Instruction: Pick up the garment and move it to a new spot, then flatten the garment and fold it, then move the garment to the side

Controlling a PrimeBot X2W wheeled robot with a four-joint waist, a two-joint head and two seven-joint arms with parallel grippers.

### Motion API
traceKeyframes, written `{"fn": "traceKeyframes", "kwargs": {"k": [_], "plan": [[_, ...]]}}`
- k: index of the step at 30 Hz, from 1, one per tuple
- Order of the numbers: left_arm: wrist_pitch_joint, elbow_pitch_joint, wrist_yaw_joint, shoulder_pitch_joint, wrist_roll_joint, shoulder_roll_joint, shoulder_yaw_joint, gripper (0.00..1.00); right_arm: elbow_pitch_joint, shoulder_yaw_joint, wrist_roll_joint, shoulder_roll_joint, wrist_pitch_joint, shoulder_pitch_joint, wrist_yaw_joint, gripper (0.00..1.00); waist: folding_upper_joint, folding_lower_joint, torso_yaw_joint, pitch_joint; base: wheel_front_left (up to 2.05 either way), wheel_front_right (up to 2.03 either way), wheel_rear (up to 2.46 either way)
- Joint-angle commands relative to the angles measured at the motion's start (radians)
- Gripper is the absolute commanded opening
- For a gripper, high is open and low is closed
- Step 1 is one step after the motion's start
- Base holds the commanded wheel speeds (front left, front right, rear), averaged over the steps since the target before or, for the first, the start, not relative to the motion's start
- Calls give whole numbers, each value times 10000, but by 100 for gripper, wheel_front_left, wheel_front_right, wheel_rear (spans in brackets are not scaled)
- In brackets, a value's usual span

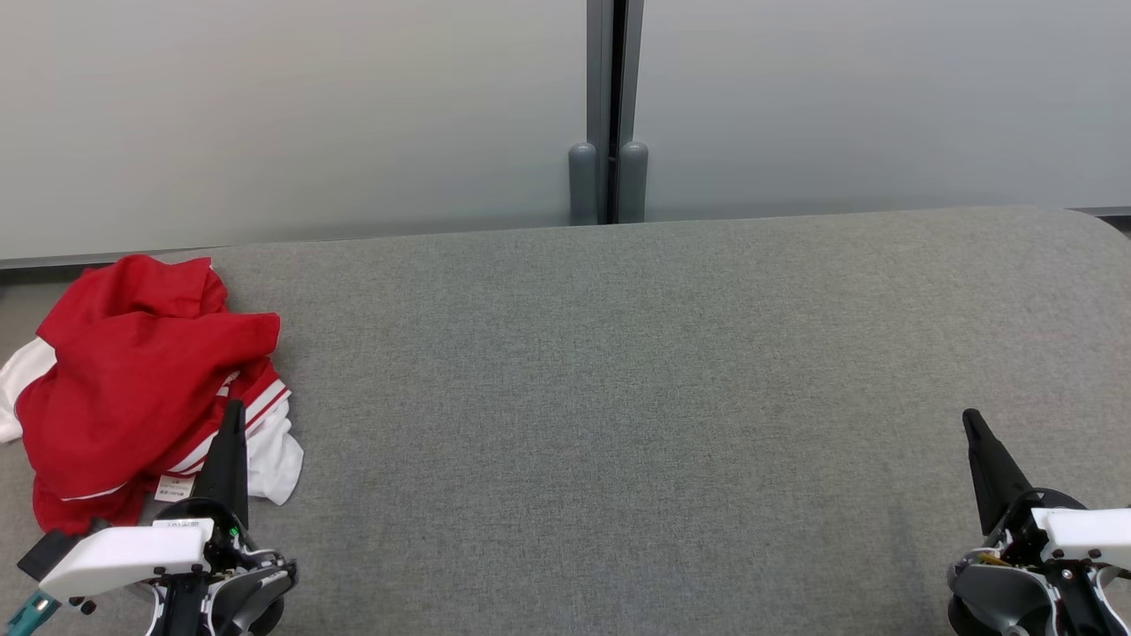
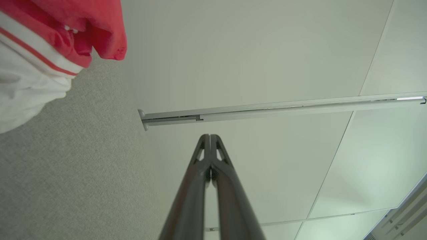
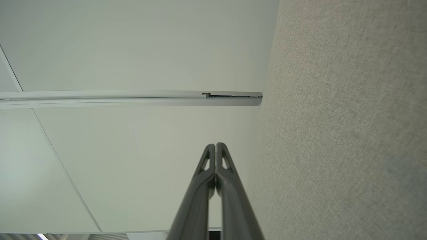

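The garment (image 1: pixel 132 380) is a crumpled red top with white sleeves and red stripes, lying in a heap at the far left of the grey fabric surface (image 1: pixel 618 397). My left gripper (image 1: pixel 234 408) is shut and empty at the lower left, its tips against the heap's right edge in the head view. The left wrist view has the garment (image 2: pixel 50 43) at its upper left, apart from the closed left gripper (image 2: pixel 210 136). My right gripper (image 1: pixel 970 415) is shut and empty at the lower right, far from the garment. Its closed tips (image 3: pixel 216 144) point along the surface.
A pale wall of frosted panels with a dark vertical post (image 1: pixel 610 115) runs behind the grey surface. The surface's far right corner (image 1: pixel 1087 221) is rounded. Open grey fabric stretches between the two grippers.
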Motion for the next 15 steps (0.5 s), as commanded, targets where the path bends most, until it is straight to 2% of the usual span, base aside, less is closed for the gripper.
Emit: {"fn": "traceKeyframes", "kwargs": {"k": [1, 15], "plan": [[16, -5, -39, -137, 16, 59, 41, 0, 20, -2, 5, -66, 15, -45, 6, 0, -1, 0, 0, 0, 0, 0, 0], [16, -5, -39, -137, 16, 59, 41, 0, 20, -2, 5, -66, 15, -46, 6, 0, -1, 0, 0, 0, 0, 0, 0]]}}
